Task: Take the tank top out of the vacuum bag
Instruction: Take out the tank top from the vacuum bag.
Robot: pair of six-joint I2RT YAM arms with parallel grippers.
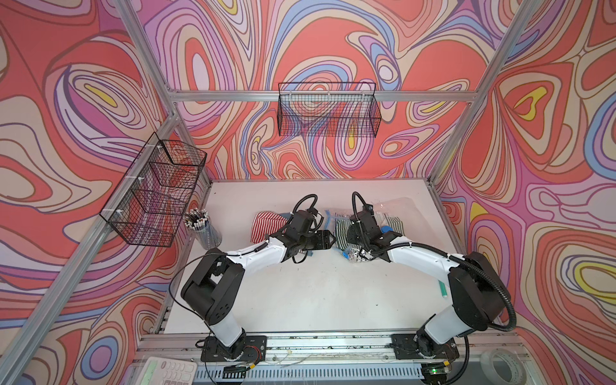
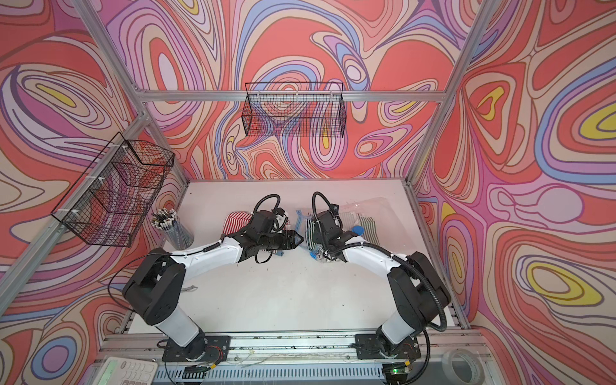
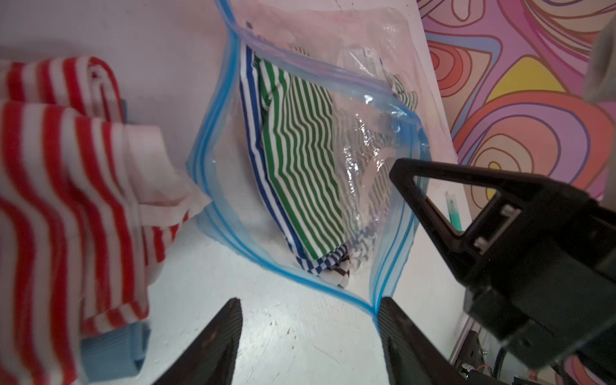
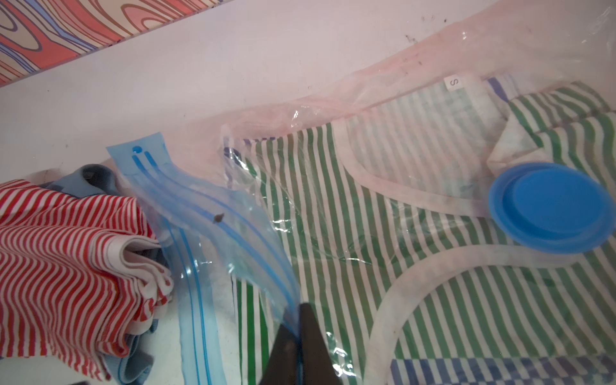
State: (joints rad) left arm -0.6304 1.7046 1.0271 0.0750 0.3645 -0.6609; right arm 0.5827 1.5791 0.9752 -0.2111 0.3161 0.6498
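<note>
Frankly, the top views give me little. Both arms hang over the middle of the white counter (image 1: pixel 316 293) and cover most of the large clear crinkly plastic vacuum bag (image 1: pixel 396 205). Only its far wrinkled film and the round blue valve cap (image 1: pixel 386 229) show past the right wrist.

The wrist views help. The bag lies on the counter's right half. As far as I can judge, its long axis runs across the counter, with the gaping mouth and its light-blue zip strip (image 3: pixel 204 146) turned toward the left arm.

The right gripper (image 4: pixel 298 320) is clamped on the mouth's upper lip and holds the thin film raised; the frame cuts off its base. The left gripper (image 3: pixel 310 333) stands wide, with nothing between its ribbed black fingers (image 3: pixel 220 340). The near corner of the zip strip meets one fingertip.

Inside, under glare, lies the soft green-and-white striped tank top (image 4: pixel 333 216), with white-bound armholes and a size tag (image 4: pixel 454 82). Blue-striped and black-checked cloth lies with it, and I cannot separate their edges.

A rumpled red-and-white striped garment (image 3: pixel 50 200) sits outside, just beside the mouth, blurred and cropped.
</note>
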